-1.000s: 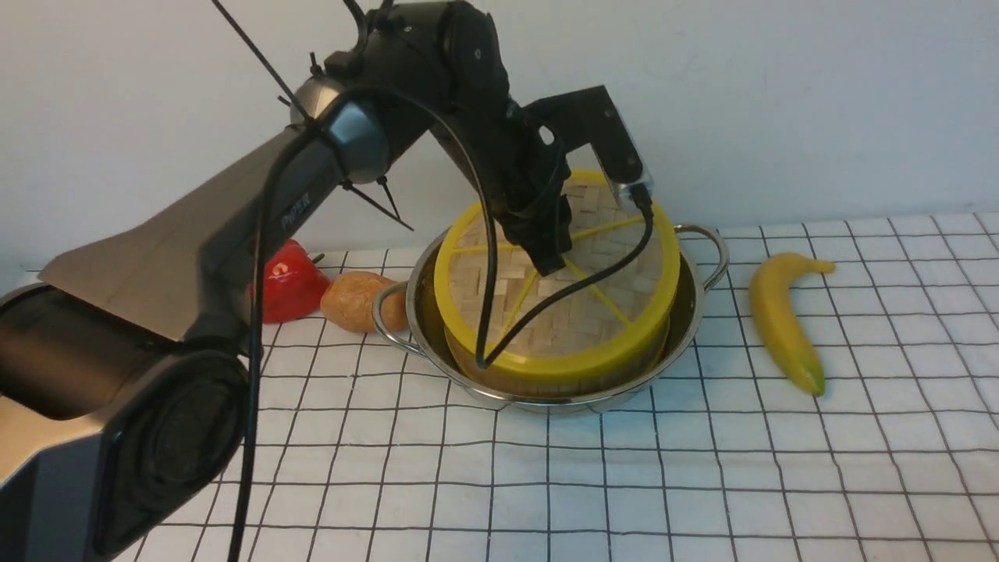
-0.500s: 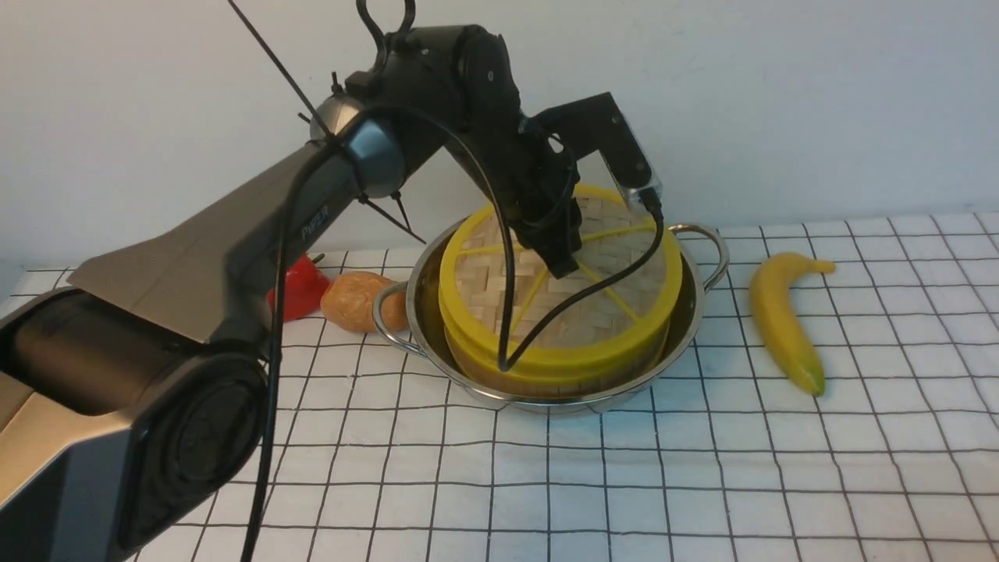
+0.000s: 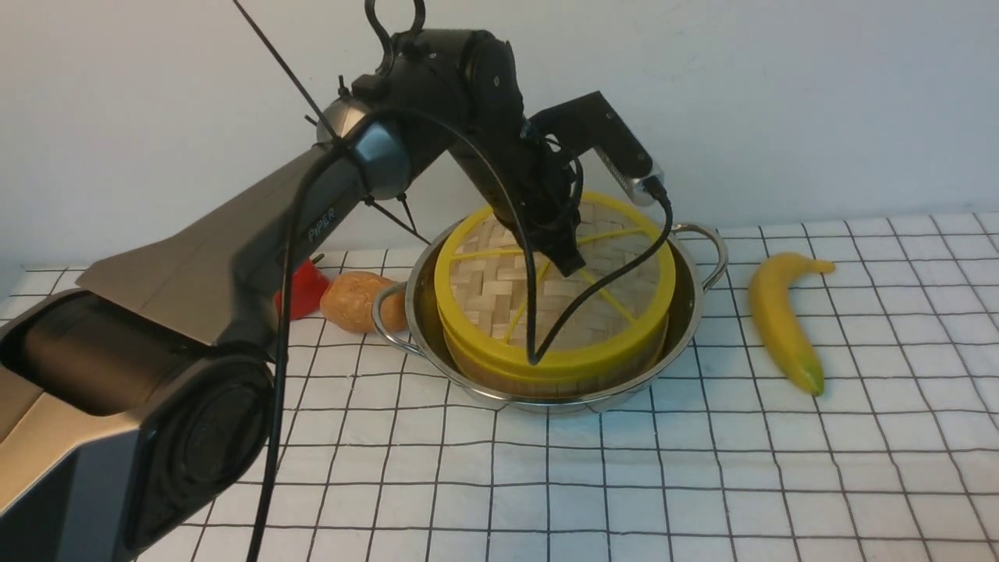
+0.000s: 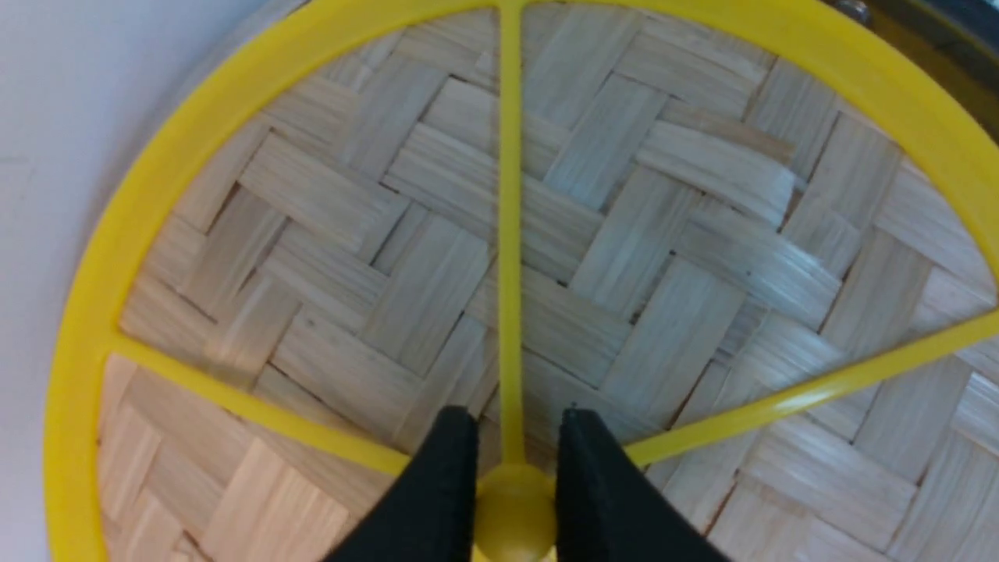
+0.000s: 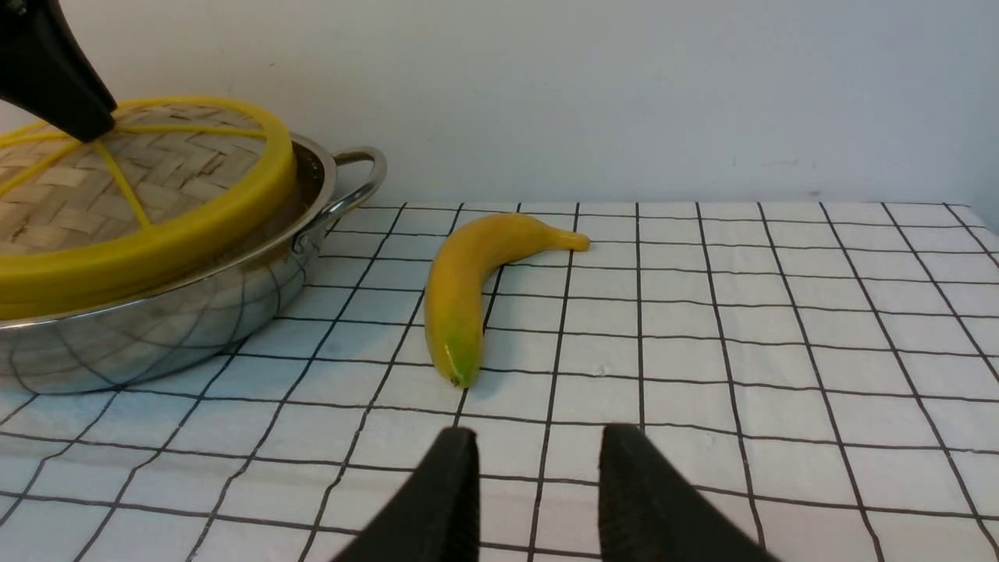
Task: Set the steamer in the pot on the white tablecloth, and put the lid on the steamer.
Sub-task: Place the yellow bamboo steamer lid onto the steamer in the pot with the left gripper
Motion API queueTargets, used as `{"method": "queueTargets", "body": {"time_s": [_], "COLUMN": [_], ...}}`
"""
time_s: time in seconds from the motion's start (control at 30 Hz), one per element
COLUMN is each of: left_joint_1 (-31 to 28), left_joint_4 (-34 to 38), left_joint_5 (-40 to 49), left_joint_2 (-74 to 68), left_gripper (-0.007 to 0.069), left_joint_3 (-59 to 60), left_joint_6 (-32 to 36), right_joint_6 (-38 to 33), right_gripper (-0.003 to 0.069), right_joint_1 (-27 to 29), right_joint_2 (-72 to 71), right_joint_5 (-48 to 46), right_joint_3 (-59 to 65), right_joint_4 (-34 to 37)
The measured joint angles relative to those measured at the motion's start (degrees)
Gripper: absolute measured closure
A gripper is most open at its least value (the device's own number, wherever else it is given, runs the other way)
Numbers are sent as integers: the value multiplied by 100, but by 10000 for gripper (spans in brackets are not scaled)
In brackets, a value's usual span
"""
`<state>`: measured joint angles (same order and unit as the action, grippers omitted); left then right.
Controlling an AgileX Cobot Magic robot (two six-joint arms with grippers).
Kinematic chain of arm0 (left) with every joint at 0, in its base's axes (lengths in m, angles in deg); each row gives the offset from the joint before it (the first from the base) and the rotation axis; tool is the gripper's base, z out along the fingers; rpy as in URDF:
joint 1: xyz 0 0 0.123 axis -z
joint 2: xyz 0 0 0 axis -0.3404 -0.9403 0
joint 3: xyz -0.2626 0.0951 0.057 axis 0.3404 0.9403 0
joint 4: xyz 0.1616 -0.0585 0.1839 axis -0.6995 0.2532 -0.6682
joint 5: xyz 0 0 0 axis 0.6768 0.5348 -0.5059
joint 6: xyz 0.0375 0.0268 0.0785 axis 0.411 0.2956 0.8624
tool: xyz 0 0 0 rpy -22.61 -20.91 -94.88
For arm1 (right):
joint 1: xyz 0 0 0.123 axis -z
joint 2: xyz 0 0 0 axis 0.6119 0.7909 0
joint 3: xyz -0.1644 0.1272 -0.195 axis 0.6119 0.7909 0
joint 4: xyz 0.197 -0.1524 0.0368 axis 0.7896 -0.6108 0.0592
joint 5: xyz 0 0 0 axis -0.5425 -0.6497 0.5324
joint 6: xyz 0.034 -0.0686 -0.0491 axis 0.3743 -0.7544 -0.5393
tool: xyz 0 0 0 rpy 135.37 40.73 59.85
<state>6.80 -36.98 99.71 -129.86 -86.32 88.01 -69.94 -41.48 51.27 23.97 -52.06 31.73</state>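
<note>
Steamer (image 3: 546,385) in pot (image 3: 595,396), lid (image 3: 499,289) on top.
Pot sits far-centre on the checked tablecloth (image 3: 702,468); left gripper (image 4: 515,421) is clamped on the lid's knob (image 4: 515,511). Right gripper (image 5: 538,449) has its jaws apart, empty. Banana (image 3: 780,320) lies right of the pot; pale wall (image 3: 780,94) behind.

Steamer (image 3: 562,384) contents out of sight under the lid (image 3: 492,289); red pepper (image 3: 300,285) mostly behind the left arm (image 3: 257,226)
</note>
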Motion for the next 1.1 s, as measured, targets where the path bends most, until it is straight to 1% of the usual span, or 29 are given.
{"method": "queueTargets", "body": {"time_s": [0.13, 0.4, 0.57, 0.77, 1.0, 1.1], "left_joint_1": [12, 2, -5, -5, -5, -6], "left_joint_4": [-214, -115, -60, -75, -307, -316], "left_joint_5": [114, 137, 111, 404, 352, 192], "left_joint_2": [10, 23, 53, 112, 119, 119], "left_gripper": [508, 508, 508, 508, 508, 508], "left_joint_3": [-7, -7, -1, -1, -1, 16], "left_joint_6": [-158, -289, -536, -803, -999, -942], "right_joint_6": [0, 0, 0, 0, 0, 0], "right_gripper": [419, 419, 419, 419, 419, 419], "right_joint_1": [0, 0, 0, 0, 0, 0], "right_joint_2": [0, 0, 0, 0, 0, 0], "right_joint_5": [0, 0, 0, 0, 0, 0], "right_joint_3": [0, 0, 0, 0, 0, 0], "right_joint_4": [0, 0, 0, 0, 0, 0]}}
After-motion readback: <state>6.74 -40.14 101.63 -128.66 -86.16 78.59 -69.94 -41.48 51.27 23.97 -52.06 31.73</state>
